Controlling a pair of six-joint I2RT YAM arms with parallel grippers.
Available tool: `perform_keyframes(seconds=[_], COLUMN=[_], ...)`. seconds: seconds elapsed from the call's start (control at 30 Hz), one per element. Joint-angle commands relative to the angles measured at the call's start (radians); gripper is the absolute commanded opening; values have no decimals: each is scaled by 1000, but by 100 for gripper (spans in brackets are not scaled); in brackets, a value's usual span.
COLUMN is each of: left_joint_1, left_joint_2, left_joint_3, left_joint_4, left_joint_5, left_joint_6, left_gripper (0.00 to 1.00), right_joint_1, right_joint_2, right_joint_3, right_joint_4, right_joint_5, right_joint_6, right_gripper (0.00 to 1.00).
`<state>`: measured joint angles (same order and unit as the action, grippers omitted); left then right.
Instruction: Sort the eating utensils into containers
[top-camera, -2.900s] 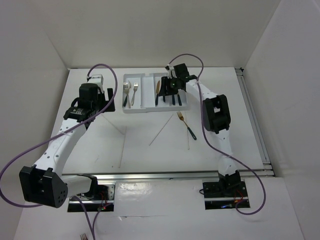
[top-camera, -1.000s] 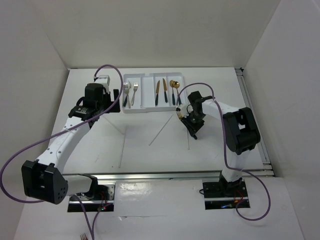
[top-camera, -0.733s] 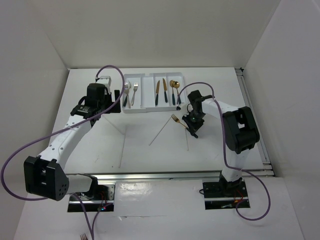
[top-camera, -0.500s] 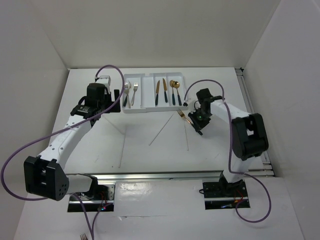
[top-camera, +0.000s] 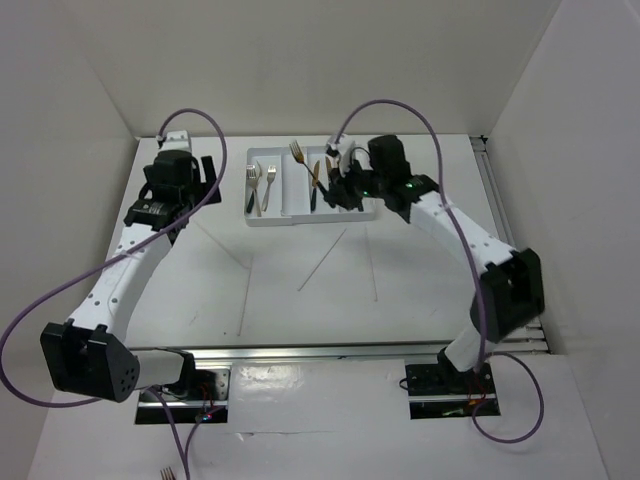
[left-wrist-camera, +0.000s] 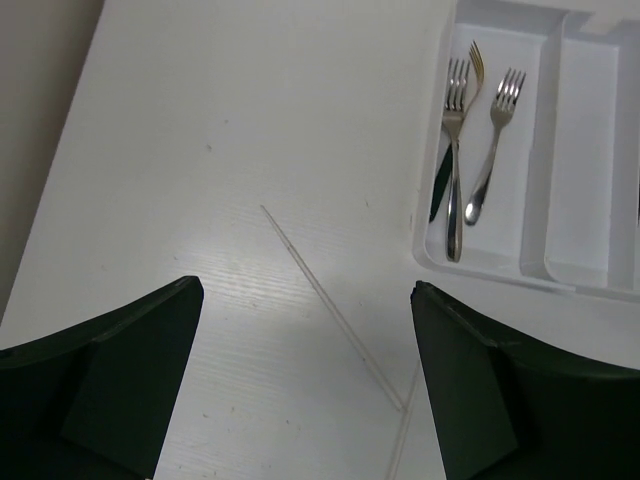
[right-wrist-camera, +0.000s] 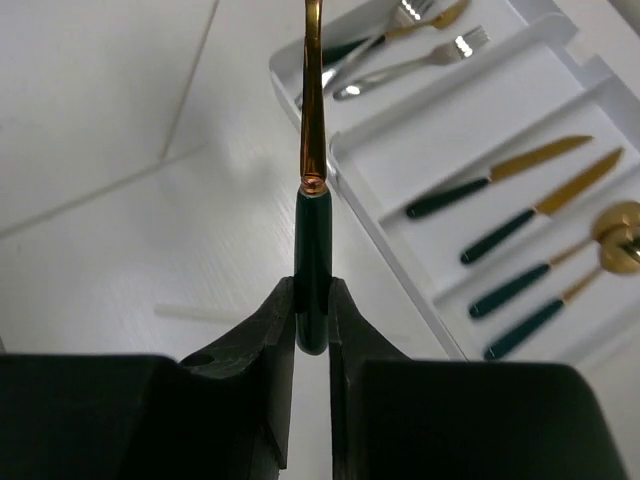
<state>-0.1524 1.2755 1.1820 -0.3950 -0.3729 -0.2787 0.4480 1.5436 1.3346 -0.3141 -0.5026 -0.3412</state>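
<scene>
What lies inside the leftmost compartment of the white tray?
Three forks: two silver forks and one gold fork, its dark handle partly hidden under a silver one.

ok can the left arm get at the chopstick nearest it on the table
Probably yes. The chopstick lies flat on the table just ahead of the left gripper, whose jaws stand open, and nothing covers it. The right gripper is off by the tray, shut on the gold fork.

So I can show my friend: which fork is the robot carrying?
Find the white tray at the table's far edge. There, the right end effector pinches a fork by its dark green handle. It alone is airborne; the other forks lie in the tray.
</scene>
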Motion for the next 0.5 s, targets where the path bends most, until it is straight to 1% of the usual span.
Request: perform_keyframes(seconds=[0.0,0.03,0.07,0.1,0.13,0.17,0.2,0.23,0.27,0.3,0.37,0.47], left_joint_1=[33,45,56,56,69,79,79,89,99,99,120,129], left_joint_2=[-1,-1,-10,-10,-19,-19,-19,-30,-39,-39,-48,-48], left_joint_3=[59,59,59,59,59,59,59,59,50,50,50,50], left_joint_4=[-44,-44,-44,-44,-44,-56,-56,-56,-65,-65,-74,-97], left_joint_5=[-34,-34,-34,-34,-34,-21,-21,-9,-9,-9,2,11], left_joint_6=[-54,-54,-45,-45,-45,-45,-45,-33,-24,-24,-13,-4], left_gripper=[100,100,100,100,100,100,100,100,100,100,100,100], right_joint_1=[43,58,58,70,70,70,70,70,70,70,70,70], right_joint_2=[160,243,284,326,411,453,495,582,625,666,766,861], right_joint_3=[161,205,300,348,397,494,549,601,714,762,831,948], right_joint_4=[145,145,130,130,109,95,58,38,14,-24,-25,-25], right_joint_5=[-20,-20,-36,-45,-45,-45,-56,-56,-56,-56,-83,-122], right_joint_6=[250,331,372,414,457,557,606,649,733,770,853,941], right_gripper=[0,0,0,0,0,0,0,0,0,0,0,0])
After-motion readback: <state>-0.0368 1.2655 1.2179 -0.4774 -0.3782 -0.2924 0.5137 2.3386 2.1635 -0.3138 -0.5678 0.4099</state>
